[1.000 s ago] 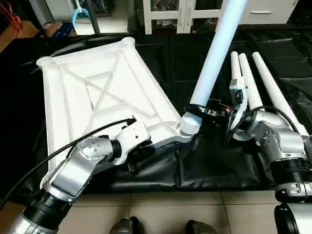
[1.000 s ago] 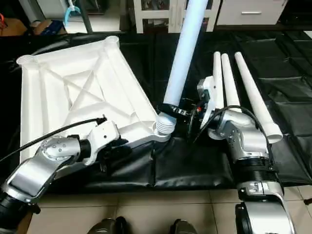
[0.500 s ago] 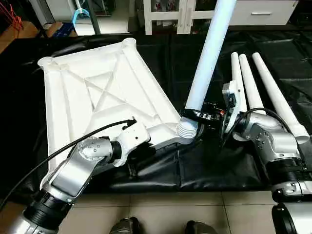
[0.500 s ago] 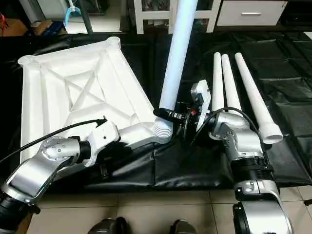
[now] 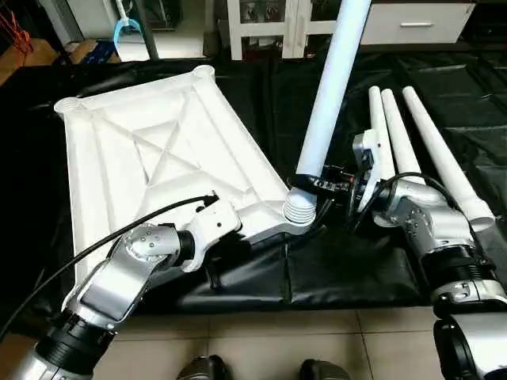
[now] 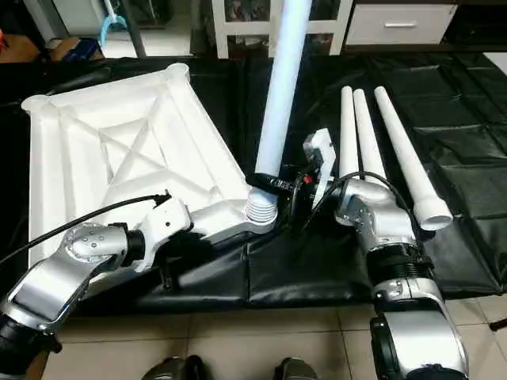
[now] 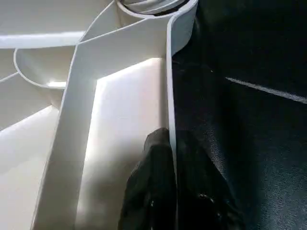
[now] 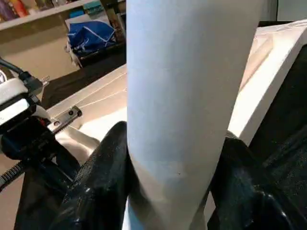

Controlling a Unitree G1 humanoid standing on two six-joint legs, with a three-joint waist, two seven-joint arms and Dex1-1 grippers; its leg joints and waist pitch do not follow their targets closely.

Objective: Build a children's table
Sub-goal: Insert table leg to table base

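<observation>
The white tabletop (image 5: 158, 150) lies upside down on the black mat, its X-ribs facing up. My left gripper (image 7: 171, 139) is shut on the thin near rim wall, one black finger (image 7: 153, 182) inside it and one outside. My right gripper (image 5: 321, 182) is shut on the lower part of a long white leg (image 5: 329, 87) that stands nearly upright, leaning slightly right. The leg's lower end meets the ribbed near-right corner socket (image 5: 301, 207). In the right wrist view the black fingers (image 8: 100, 177) clasp the leg (image 8: 192, 96) from both sides. Three more legs (image 5: 412, 134) lie side by side on the mat to the right.
The black mat (image 5: 356, 269) covers a work table under everything, with pale floor tiles (image 5: 317, 340) below its near edge. A white cabinet (image 5: 261, 24) stands at the back, close to the raised leg's top. A black cable (image 5: 95, 245) runs along my left forearm.
My right gripper has carried the leg leftwards and tipped it more upright, bringing its lower end onto the corner socket. My left gripper has closed tighter on the rim.
</observation>
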